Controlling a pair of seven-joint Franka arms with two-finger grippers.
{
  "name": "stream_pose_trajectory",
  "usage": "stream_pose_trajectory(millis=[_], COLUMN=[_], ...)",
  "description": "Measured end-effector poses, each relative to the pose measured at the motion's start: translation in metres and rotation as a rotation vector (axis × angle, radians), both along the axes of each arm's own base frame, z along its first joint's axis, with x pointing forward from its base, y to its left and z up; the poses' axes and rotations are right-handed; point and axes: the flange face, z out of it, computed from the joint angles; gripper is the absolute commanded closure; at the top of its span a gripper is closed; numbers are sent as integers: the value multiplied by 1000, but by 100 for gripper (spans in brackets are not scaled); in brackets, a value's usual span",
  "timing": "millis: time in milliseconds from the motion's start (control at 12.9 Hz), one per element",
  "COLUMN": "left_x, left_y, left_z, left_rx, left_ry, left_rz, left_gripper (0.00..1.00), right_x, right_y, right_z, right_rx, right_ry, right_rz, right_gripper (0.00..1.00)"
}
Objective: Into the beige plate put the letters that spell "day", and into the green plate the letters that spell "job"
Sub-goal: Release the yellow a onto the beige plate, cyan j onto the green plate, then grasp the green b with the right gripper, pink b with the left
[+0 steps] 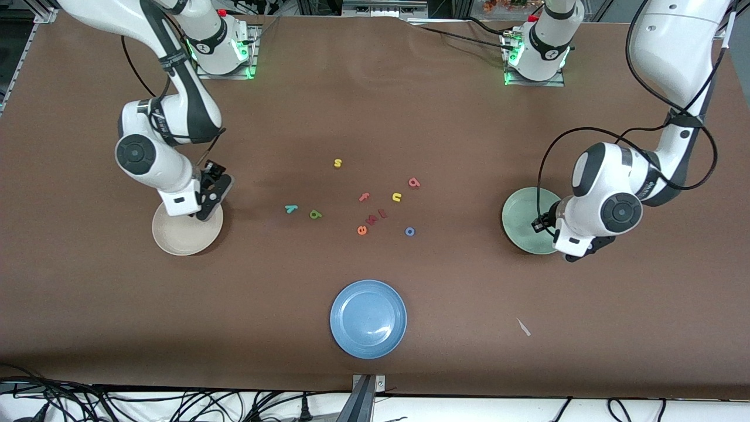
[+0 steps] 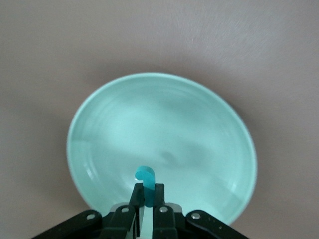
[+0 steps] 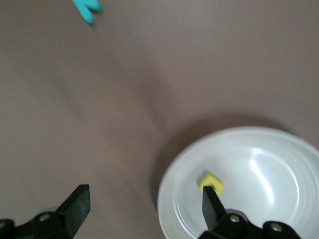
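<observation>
While the released right gripper (image 3: 144, 209) hovers over the beige plate (image 3: 279, 164), the left gripper (image 2: 148, 211), grasping the teal hooked letter (image 2: 146, 180), should drop it centrally into the green plate (image 2: 119, 114).

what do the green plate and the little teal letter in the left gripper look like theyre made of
Green plate: looks like glazed ceramic or hard glossy plastic; its mint surface is smooth, with soft reflections and faint concentric rings. Which of the two can't be told.

Teal letter, pinched in the shut left gripper over that plate: probably foam or soft plastic; it is matte, thick and evenly coloured, with a rounded hook and no shine.
</observation>
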Motion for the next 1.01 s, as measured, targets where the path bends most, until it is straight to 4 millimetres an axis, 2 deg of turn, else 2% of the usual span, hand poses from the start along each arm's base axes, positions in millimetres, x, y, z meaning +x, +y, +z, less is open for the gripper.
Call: stream_pose_trajectory(millis=[233, 466, 621, 699, 777, 854, 1010], left_x=[-22, -28, -29, -30, -30, -31, -31], left_y=[-7, -8, -8, -8, -8, -8, -8], left_z=[-30, -35, -37, -38, -39, -40, -40], left_rx=[-17, -19, -21, -22, -22, -23, -23], left_ry=[-18, -13, -16, -15, -16, -16, -16], left_rz=[-14, -18, -20, -20, -20, -20, -21], left_gripper=[100, 100, 100, 93, 19, 0, 0], right_x=[-4, -23, -36, -36, -31, -23, -7], right_y=[59, 117, 168, 188, 200, 206, 211], right_z=[15, 19, 25, 23, 16, 5, -22], right_rx=[25, 6, 19, 41, 60, 71, 85], right_ry=[-24, -41, -73, -97, -112, -116, -106], right_rz=[-22, -214, -242, -237, -229, -214, -140], right_gripper=[0, 0, 0, 0, 0, 0, 0])
